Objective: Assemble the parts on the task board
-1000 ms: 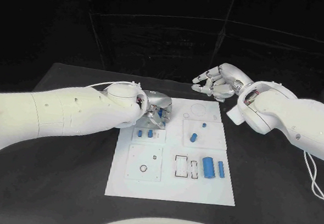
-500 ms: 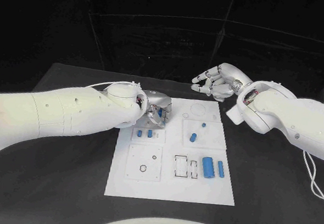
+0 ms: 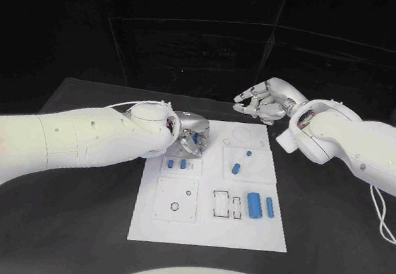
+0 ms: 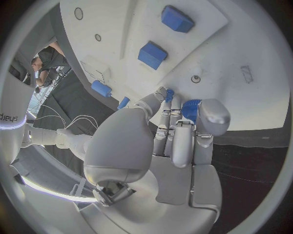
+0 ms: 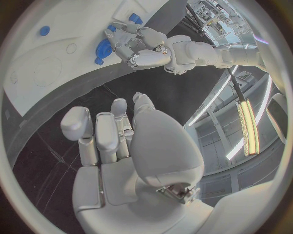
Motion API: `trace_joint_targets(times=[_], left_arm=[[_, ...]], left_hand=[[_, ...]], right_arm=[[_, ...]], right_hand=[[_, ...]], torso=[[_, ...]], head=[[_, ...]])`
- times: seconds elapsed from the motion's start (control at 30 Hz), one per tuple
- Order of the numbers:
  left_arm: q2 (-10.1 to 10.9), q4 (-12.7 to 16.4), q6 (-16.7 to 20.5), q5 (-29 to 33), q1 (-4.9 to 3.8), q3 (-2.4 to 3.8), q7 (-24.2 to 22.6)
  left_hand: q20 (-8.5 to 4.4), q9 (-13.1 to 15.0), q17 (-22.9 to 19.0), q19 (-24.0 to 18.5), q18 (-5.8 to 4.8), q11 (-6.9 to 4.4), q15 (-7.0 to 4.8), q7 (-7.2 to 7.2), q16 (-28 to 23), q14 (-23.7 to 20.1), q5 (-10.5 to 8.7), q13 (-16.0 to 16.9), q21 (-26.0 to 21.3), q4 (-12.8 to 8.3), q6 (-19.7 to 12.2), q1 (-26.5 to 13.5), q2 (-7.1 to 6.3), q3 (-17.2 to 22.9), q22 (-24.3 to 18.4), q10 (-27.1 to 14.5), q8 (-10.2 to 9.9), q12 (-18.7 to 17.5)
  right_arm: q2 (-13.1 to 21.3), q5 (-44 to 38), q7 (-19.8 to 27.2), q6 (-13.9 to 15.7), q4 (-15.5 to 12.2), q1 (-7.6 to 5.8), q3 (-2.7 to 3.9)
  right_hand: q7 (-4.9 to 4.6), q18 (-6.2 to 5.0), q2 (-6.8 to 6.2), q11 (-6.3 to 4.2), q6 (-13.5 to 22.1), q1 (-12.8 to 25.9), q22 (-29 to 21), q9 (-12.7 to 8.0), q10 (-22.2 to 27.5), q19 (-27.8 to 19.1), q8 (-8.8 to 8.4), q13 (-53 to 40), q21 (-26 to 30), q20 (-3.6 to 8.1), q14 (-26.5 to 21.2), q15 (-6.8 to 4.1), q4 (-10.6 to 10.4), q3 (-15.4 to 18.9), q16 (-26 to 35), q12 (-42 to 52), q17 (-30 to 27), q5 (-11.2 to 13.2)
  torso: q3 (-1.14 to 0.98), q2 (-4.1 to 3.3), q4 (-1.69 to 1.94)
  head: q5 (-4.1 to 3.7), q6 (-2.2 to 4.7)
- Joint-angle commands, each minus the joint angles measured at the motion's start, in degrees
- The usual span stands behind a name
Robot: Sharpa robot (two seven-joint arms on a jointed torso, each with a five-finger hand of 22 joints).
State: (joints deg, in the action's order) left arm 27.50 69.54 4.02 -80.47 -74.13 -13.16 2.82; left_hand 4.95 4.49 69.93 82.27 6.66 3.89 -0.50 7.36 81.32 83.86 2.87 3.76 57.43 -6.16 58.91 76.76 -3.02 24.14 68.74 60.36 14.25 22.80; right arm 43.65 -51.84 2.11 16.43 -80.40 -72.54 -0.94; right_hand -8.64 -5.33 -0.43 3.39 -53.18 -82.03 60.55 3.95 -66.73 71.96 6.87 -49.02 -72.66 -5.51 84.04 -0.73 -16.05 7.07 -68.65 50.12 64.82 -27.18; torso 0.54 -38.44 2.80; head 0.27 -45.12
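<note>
Several blue parts lie on the board (image 3: 208, 229), the white plate at the middle of the desk (image 3: 69, 229). Two small parts (image 3: 176, 163) sit side by side at about 10 o'clock of the board's centre; two more (image 3: 240, 165) lie at about 1 o'clock; a thick cylinder (image 3: 254, 205) and a thin cylinder (image 3: 270, 207) lie side by side at about 4 o'clock.

Left hand (image 3: 191, 139) is down on the board's far-left part, at about 11 o'clock. In the left wrist view its fingers (image 4: 177, 141) are curled in around a blue part (image 4: 190, 108), with the fingertips low over the board's surface. My reading: it is bringing that piece down to a seat in the board, hence the low, closed posture.

Right hand (image 3: 264, 100) hangs off the board, at about 12 o'clock beyond its far edge. Its fingers (image 5: 100, 134) are loosely bent and apart, with nothing in them; probably parked clear so the left arm has room.
</note>
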Motion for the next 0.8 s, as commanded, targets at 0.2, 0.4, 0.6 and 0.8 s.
trace_joint_targets(times=[0.2,0.4,0.6,0.8], left_arm=[[2.1,2.2,4.4,0.1,0.17,0.04,-1.8],[4.2,4.9,5.8,1.1,0.00,0.48,-2.7],[7.0,7.2,6.6,2.0,-0.14,1.08,-3.1],[9.5,9.1,7.6,2.3,-0.17,1.64,-3.4]], left_hand=[[-0.14,-0.2,0.0,0.6,-0.56,-0.20,-0.40,0.02,0.3,1.2,0.02,0.0,1.2,-0.7,1.1,0.0,-0.04,2.3,1.0,1.9,-1.0,-1.7],[-0.13,-0.3,0.0,0.6,-0.59,-0.13,-0.36,0.09,0.3,1.2,0.02,0.0,1.3,-0.7,1.3,-0.4,-0.34,2.8,1.2,2.2,-1.4,-2.5],[-0.12,-0.3,0.0,0.6,-0.62,-0.13,-0.35,0.10,0.3,1.3,0.02,0.0,1.5,-0.7,1.4,-0.5,-0.46,2.9,1.3,2.4,-1.5,-2.8],[-0.12,-0.4,0.0,0.6,-0.64,-0.13,-0.34,0.14,0.4,1.3,0.02,0.0,1.6,-0.8,1.5,-0.6,-0.63,3.2,1.4,2.7,-1.7,-3.1]], right_arm=[[0.1,-0.1,0.5,-0.1,-0.2,-0.09,0.03],[0.2,-0.1,0.6,-0.1,-0.2,-0.09,0.03],[0.2,-0.1,0.6,-0.1,-0.2,-0.07,0.03],[0.3,-0.1,0.6,-0.1,-0.1,-0.04,0.03]], right_hand=[[0.02,-0.89,0.26,0.08,0.6,0.3,0.0,-0.1,0.2,-0.3,0.25,0.0,0.3,0.08,1.0,-0.17,-0.2,0.0,0.2,0.3,0.1,-0.3],[0.03,-0.89,0.31,0.08,0.6,0.2,0.0,-0.1,0.2,-0.3,0.27,0.0,0.3,0.08,1.0,-0.18,-0.2,0.0,0.2,0.3,0.1,-0.3],[0.03,-0.89,0.31,0.08,0.6,0.2,0.0,-0.1,0.2,-0.3,0.27,0.0,0.3,0.08,1.0,-0.18,-0.2,0.0,0.2,0.3,0.1,-0.3],[0.03,-0.89,0.31,0.08,0.6,0.2,0.0,-0.1,0.2,-0.3,0.27,0.0,0.3,0.08,1.0,-0.18,-0.2,0.0,0.2,0.3,0.1,-0.3]], torso=[[-0.03,0.06,0.06],[0.04,0.07,0.05],[0.05,0.06,0.06],[0.08,0.03,0.10]], head=[[-0.11,0.25],[-0.14,0.34],[-0.02,0.55],[-0.03,0.59]])
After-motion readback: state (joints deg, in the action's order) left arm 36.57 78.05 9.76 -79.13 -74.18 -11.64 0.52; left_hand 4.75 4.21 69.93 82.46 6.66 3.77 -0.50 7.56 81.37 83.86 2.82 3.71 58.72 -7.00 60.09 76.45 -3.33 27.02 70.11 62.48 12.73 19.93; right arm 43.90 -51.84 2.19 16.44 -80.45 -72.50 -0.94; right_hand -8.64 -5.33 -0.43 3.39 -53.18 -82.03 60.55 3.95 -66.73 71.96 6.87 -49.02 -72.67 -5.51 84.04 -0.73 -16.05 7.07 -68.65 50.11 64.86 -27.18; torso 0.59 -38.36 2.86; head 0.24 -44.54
